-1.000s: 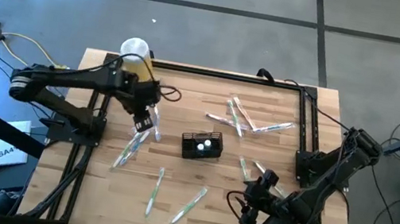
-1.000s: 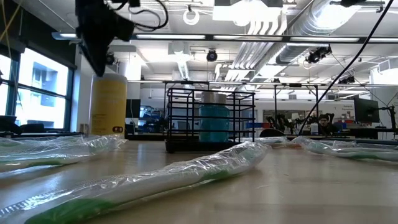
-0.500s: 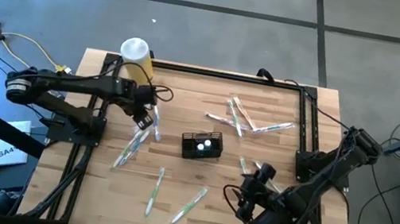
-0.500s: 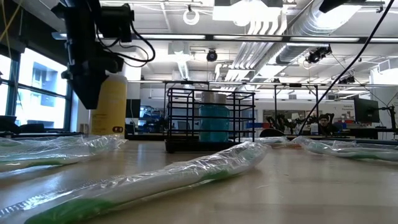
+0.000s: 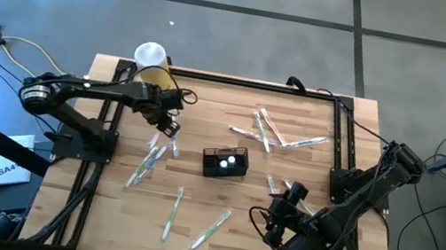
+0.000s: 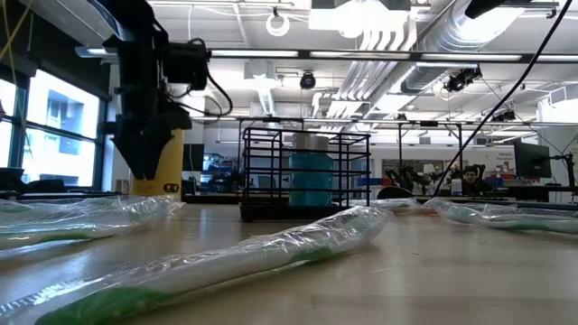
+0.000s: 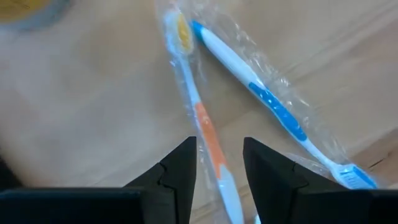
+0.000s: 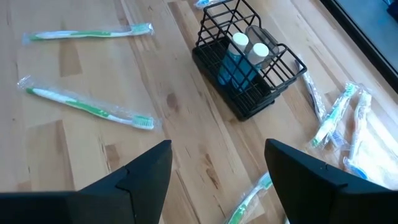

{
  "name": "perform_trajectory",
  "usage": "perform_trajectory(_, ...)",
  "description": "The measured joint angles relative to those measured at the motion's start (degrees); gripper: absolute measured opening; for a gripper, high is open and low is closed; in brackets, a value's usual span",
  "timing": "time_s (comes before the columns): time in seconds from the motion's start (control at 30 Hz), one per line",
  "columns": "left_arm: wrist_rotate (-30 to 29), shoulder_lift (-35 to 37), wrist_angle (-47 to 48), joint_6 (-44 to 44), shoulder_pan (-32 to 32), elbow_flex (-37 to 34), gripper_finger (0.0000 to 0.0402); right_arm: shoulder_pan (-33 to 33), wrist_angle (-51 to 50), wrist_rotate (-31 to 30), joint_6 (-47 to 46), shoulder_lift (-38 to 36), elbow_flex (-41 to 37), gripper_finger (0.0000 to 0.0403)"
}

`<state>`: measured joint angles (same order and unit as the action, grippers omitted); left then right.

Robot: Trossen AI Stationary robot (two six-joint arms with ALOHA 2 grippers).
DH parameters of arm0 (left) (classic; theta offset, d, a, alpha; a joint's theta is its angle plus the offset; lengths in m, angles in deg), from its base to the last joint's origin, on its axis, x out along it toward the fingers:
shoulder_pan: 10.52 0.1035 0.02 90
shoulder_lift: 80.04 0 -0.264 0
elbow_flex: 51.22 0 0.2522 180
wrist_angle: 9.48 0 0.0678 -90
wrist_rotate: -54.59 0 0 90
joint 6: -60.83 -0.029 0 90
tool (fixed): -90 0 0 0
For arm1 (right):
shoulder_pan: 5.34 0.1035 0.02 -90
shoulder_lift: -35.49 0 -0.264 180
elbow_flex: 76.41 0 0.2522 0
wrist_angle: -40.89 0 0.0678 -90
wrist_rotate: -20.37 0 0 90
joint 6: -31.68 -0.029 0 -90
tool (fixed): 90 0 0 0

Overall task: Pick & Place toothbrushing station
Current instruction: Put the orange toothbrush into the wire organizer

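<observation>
Caddy (image 5: 225, 162) sits mid-table, black wire box, upright, with a blue bottle (image 8: 235, 64) and two white caps showing inside it, and no gripper is on it.

Left gripper (image 5: 168, 124) is over by the yellow cylinder (image 5: 153, 72) with the white lid, hanging just above the wrapped brushes there. From the left wrist, its fingers (image 7: 181, 169) stand partly apart, nothing between them, straddling from above an orange-handled toothbrush (image 7: 205, 134) in clear wrap; a blue-handled toothbrush (image 7: 273, 102) lies just beside it, their heads at opposite ends.

Right gripper (image 5: 273, 225) is down at the near right side of the table, well away from the caddy, jaws spread wide and empty; its wrist camera looks across two green toothbrushes (image 8: 87, 107) toward the caddy.

Table (image 5: 207, 113) is pale wood planks with a black frame, wrapped toothbrushes scattered all round. Beyond it, in the low view, an open workshop: ceiling ducts, strip lights, windows at the left, desks and screens far back.

Against a second ago, the left arm has moved in toward the pair of brushes and dropped lower in the low view. Right arm has shifted slightly. Caddy hasn't budged.
</observation>
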<state>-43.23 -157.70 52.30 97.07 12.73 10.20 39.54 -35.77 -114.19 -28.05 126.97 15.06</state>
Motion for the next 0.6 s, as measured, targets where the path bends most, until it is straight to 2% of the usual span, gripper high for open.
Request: perform_trajectory(0.6,-2.89,-11.06,-0.78,-0.65,0.02,0.02,0.0127,0.00,0.62,-0.08,-0.17,-0.04,-0.96,0.0249)
